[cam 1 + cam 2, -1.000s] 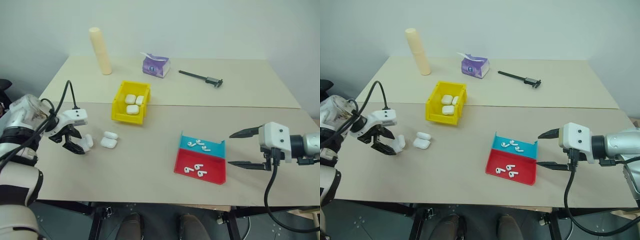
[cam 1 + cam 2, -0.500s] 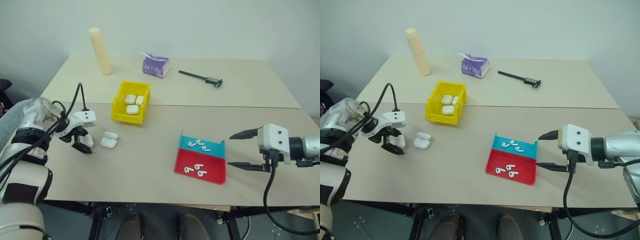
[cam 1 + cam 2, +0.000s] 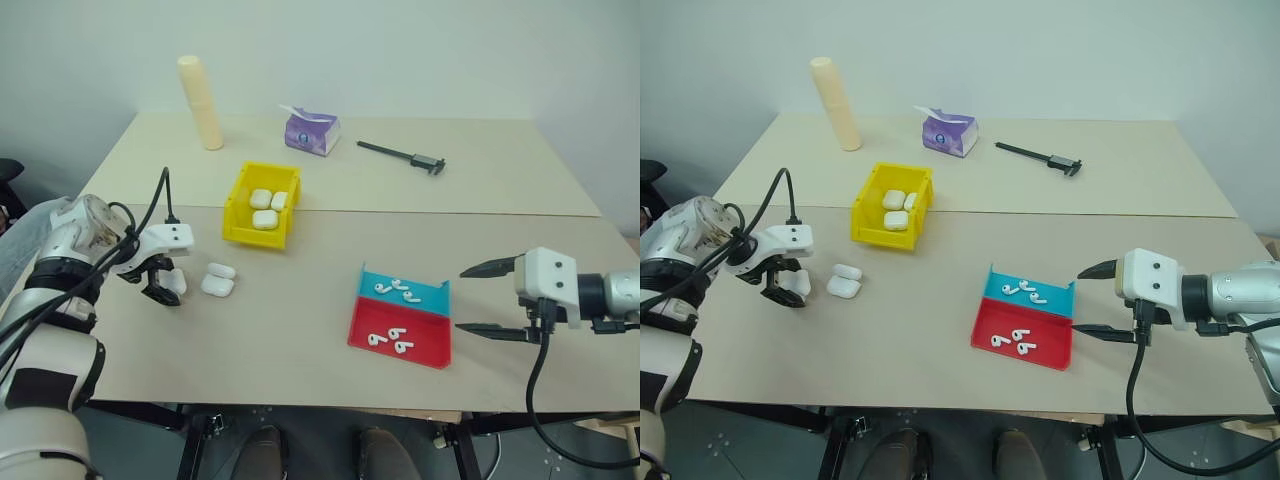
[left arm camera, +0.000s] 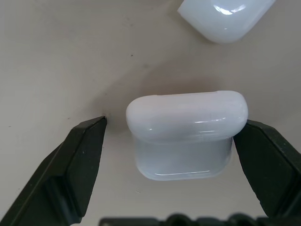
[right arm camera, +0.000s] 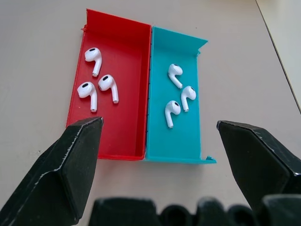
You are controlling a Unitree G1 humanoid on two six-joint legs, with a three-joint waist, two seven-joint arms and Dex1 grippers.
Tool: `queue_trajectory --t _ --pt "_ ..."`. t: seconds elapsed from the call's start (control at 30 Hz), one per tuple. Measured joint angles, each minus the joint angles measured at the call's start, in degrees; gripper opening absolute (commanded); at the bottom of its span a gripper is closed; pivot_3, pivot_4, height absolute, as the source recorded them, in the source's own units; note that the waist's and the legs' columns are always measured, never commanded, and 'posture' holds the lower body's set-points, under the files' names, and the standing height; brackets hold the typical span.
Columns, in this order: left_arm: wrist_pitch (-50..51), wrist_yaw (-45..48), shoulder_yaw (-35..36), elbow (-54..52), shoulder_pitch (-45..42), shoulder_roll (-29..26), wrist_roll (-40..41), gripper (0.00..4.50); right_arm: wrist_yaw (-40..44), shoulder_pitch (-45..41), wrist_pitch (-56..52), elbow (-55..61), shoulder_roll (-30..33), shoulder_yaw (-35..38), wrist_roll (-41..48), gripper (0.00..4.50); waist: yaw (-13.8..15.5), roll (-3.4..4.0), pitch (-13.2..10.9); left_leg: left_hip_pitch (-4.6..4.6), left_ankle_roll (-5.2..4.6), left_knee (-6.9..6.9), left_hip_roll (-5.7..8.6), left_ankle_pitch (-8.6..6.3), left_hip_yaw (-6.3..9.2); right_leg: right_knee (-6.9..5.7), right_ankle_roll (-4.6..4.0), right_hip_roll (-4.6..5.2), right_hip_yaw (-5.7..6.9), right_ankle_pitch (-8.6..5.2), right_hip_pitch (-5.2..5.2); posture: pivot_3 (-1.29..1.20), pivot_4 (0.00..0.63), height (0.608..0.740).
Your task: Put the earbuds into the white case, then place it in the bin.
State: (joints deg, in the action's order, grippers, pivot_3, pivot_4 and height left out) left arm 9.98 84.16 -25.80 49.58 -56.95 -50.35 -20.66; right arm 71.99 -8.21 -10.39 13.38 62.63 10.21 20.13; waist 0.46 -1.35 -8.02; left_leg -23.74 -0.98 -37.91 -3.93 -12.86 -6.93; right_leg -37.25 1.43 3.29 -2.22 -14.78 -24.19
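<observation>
Fingers of the left gripper (image 3: 163,287) are being held spread around a white case (image 4: 186,133) lying on the table (image 3: 300,320); one finger is touching its side, the other is standing apart, so nothing is being grasped. One more case is lying just beside it. The right gripper (image 3: 490,299) is being held wide and empty beside the red-and-teal tray (image 5: 141,141), where six earbuds (image 5: 96,80) are resting. Three cases are sitting in the yellow bin (image 3: 240,232).

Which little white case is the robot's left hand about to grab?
The white case sitting between the open fingers of the left hand, farthest left on the table. The neighbouring loose case lies outside its fingers; others sit in the bin.
</observation>
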Motion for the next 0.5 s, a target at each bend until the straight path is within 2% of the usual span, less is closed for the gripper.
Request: queue_trajectory --t 0.5 --pt "3.2 -0.7 0.7 -6.2 2.7 -0.2 -2.0 4.50 -0.3 0.7 0.0 0.1 0.0 0.0 -1.1 4.49 0.0 0.13 0.1 0.13 0.00 -0.01 0.01 0.00 -0.02 -0.05 0.00 0.00 -0.03 0.00 0.08 0.00 0.150 0.740"
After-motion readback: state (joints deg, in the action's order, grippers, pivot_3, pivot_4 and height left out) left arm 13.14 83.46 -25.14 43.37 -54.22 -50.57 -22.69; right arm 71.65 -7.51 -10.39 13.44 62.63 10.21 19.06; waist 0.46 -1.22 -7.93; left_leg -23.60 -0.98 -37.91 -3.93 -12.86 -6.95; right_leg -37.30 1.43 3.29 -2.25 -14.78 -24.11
